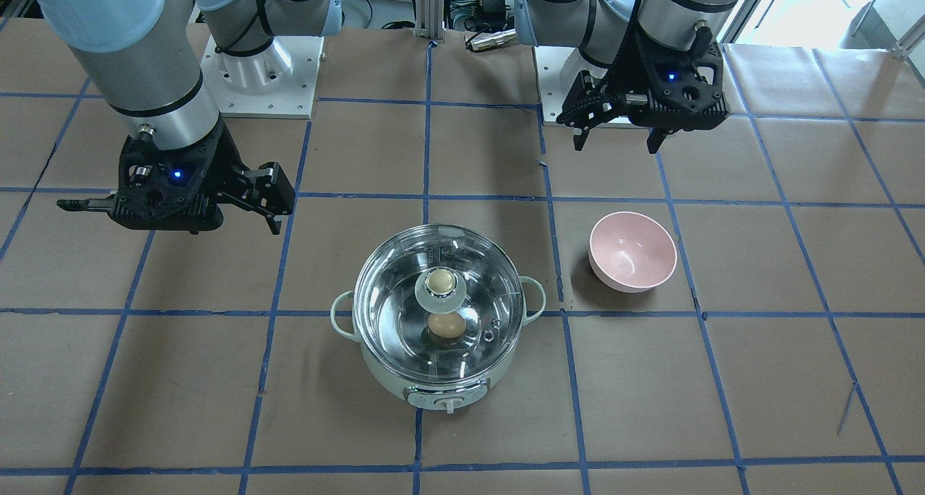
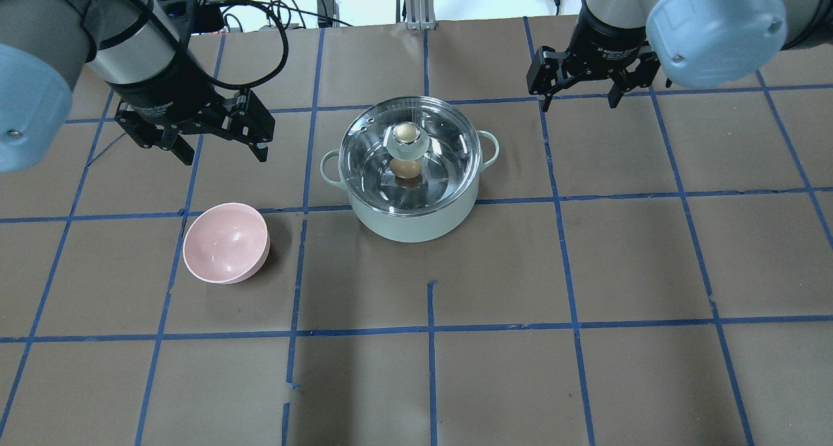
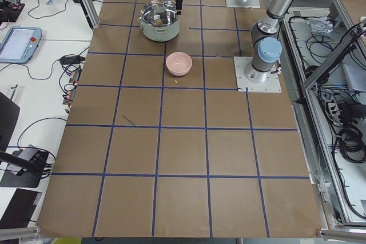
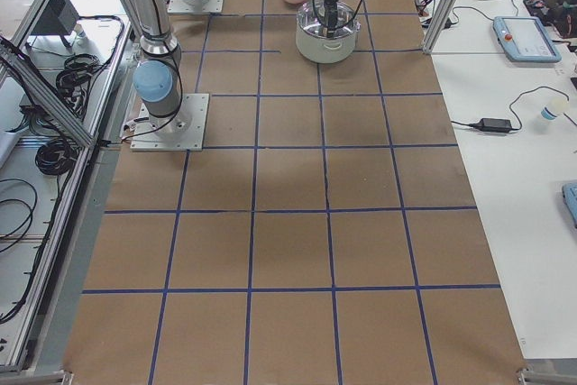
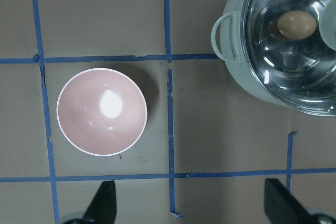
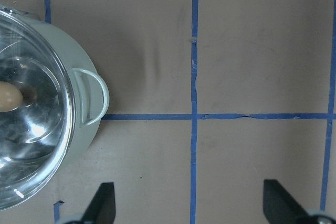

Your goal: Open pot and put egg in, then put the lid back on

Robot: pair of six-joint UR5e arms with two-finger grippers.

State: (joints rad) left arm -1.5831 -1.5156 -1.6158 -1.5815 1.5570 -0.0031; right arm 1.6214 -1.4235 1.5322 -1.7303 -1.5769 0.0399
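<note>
Found the egg point(image 2: 407, 167) lying inside the pot point(image 2: 416, 221), mid-table, beneath the lid point(image 2: 449, 146) seated on its rim. Noted left gripper point(image 2: 224, 154) and right gripper point(image 2: 579, 102) both spread, empty, flanking the pot. Judged the task nearly finished; advised retreating upward without brushing the lid.

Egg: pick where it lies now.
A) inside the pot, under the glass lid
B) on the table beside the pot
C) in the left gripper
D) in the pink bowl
A: the egg shows through the lid seated on the pot; the pink bowl holds nothing.
</note>
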